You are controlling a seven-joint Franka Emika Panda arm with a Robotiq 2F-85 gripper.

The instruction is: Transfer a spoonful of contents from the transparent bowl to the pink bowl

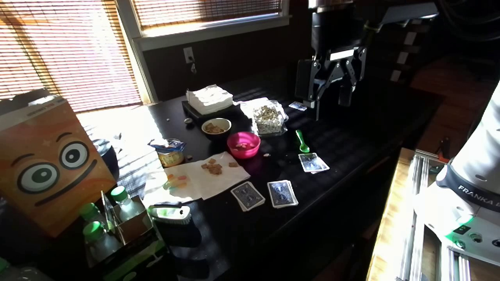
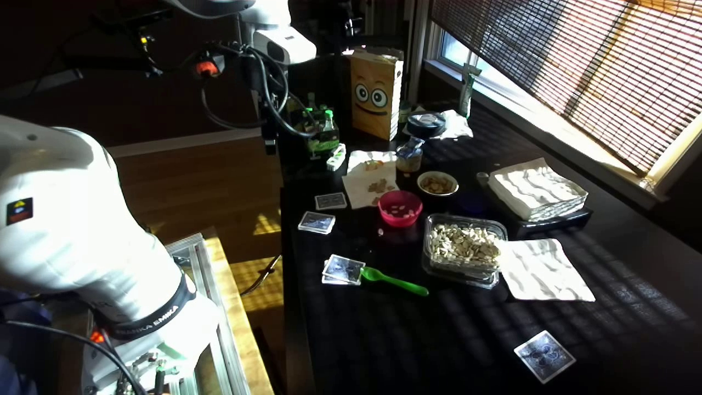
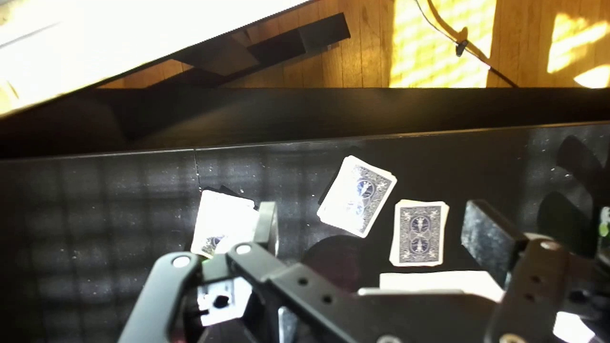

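The white arm (image 2: pixel 71 208) (its dark band (image 1: pixel 468 191) reads FRANKA) wears black cables (image 2: pixel 272 107).

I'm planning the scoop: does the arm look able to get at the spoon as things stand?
Probably yes: the gripper is open, and the spoon lies with its handle clear of the cards and nothing on top. The gripper would need to move over first.

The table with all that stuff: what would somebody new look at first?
Probably the big orange box with the smiling face, toward one end of the table, beside the green-capped bottles. Next, maybe the bright pink bowl, standing near the clear tub. The green spoon pops out too, lying by some playing cards.
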